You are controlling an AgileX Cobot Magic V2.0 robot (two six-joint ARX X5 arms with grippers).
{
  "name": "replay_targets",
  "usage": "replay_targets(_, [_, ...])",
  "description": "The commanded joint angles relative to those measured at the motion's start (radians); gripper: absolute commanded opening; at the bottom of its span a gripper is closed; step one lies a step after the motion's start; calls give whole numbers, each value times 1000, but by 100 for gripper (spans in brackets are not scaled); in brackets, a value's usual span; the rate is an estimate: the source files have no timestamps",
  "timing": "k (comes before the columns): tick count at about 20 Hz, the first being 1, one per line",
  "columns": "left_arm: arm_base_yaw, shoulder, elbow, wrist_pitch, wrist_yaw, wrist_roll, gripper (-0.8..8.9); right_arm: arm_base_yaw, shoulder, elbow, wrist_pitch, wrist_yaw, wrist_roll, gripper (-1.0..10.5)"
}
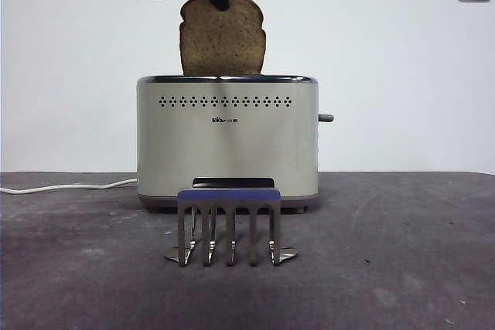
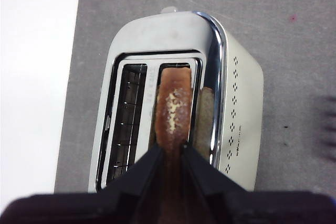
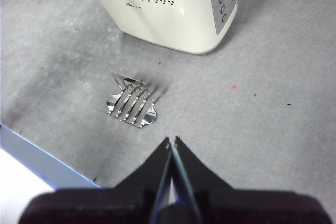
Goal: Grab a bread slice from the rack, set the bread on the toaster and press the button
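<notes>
Left gripper (image 2: 170, 156) clamps the slice of bread (image 1: 223, 36), partly lowered into the toaster (image 1: 227, 141) slot. Rack (image 1: 229, 226) empty. Release and button press remain. Right gripper (image 3: 172, 142) closed, idle.

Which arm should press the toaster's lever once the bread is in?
Probably right. The left end effector grips the slice of bread in the toaster slot. The right end effector is shut, empty, and faces the button panel.

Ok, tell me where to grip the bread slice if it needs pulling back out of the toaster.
Grip the slice of bread at its domed top crust from above at a slant, pinching across its thin faces, as the left gripper does now. Most of it stands clear of the toaster slot.
</notes>
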Motion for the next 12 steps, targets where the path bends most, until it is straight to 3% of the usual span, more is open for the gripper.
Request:
replay_targets(1, [18, 20, -2, 13, 32, 8, -5, 2, 8, 2, 2, -1, -12, -11])
replay_targets(3, [38, 26, -2, 24, 81, 7, 8, 3, 20, 2, 3, -1, -13, -11])
replay_targets(4, [46, 27, -2, 37, 93, 2, 63, 3, 27, 2, 3, -1, -14, -11])
replay_targets(7, [58, 27, -2, 96, 100, -50, 360, 2, 56, 2, 13, -2, -15, -11])
replay_targets(12, [63, 27, -2, 114, 103, -79, 386, 2, 120, 2, 104, -2, -14, -11])
